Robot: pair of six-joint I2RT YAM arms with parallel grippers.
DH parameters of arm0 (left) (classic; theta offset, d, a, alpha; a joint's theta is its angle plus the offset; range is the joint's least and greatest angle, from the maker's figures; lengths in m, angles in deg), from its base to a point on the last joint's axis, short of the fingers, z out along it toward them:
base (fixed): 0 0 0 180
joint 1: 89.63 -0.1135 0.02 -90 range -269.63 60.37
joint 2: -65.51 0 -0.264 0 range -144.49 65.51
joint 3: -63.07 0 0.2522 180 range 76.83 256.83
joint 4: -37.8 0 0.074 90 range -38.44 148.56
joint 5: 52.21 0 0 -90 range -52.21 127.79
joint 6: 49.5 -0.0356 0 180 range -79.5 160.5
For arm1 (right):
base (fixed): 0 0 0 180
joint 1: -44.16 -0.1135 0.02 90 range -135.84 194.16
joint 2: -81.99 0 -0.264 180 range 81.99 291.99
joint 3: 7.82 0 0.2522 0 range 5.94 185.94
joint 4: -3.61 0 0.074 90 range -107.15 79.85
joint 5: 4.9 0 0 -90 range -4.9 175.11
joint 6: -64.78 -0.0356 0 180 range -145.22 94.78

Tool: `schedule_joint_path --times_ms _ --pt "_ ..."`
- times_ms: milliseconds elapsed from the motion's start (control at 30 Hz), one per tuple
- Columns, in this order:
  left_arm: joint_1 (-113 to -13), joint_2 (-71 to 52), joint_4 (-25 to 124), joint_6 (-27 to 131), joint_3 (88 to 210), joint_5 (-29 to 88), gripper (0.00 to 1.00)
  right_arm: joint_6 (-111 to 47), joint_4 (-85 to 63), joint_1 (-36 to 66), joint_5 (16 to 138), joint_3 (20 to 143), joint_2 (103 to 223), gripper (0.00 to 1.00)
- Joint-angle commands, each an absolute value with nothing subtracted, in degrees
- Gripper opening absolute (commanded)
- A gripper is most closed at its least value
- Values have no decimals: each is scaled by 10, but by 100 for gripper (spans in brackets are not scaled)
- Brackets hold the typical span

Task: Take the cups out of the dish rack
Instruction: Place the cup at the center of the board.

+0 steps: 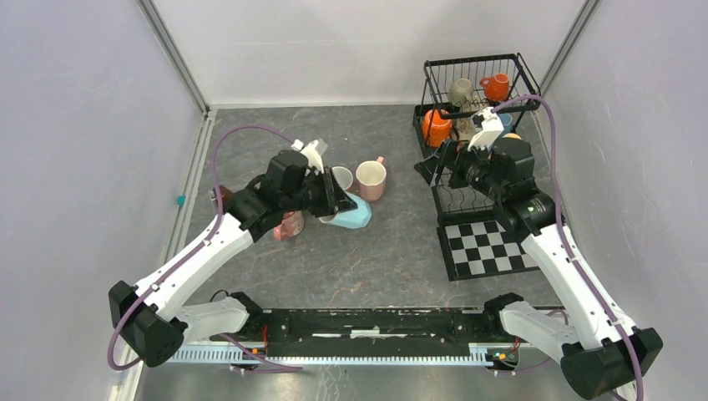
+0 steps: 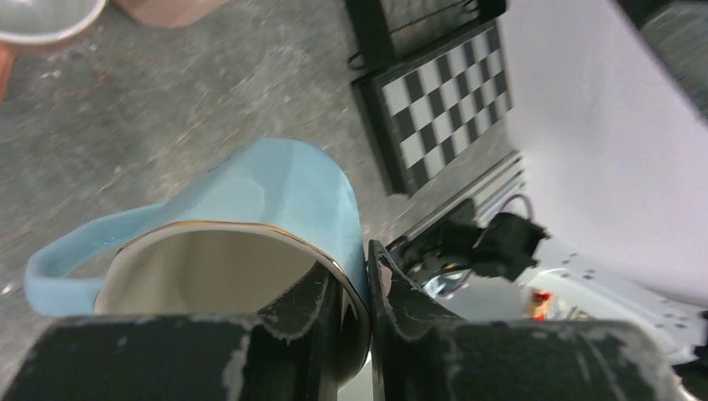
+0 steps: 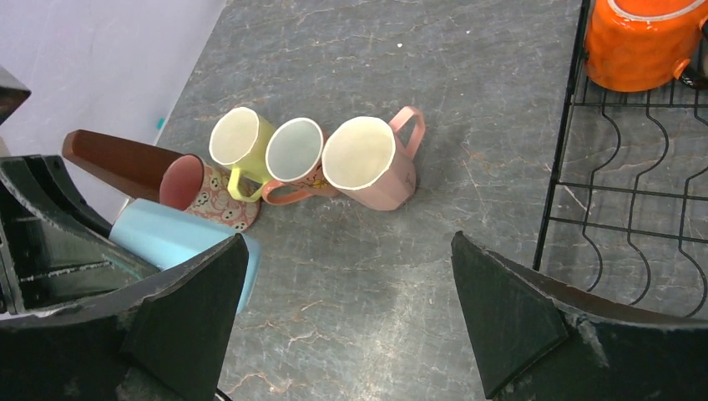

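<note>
The left gripper [image 2: 367, 255] is pinching the wall of a glossy light-blue ceramic mug [image 2: 284, 188], one finger inside its gold-edged rim and one outside. It is holding the mug tilted, well above the grey stone-patterned table [image 1: 392, 251], just beside a cluster of pink and yellow mugs [image 3: 367, 163]. The right gripper [image 3: 347, 242] is hanging with its jaws spread wide, holding nothing, before the black wire two-tier dish rack [image 1: 480, 60]. In the rack, two orange ceramic mugs [image 1: 436, 127] and a grey-olive mug [image 1: 460, 90] are sitting.
</note>
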State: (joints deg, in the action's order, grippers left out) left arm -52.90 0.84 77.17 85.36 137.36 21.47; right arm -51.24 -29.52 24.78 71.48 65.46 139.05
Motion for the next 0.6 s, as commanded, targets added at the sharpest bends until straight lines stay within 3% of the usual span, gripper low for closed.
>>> schedule_joint_path --times_ms 0,567 --pt "-500 12 839 758 1422 277 2 -496 -281 248 727 642 1381 98" --pt "-463 -95 907 653 1420 395 2 -496 -267 249 721 618 1377 98"
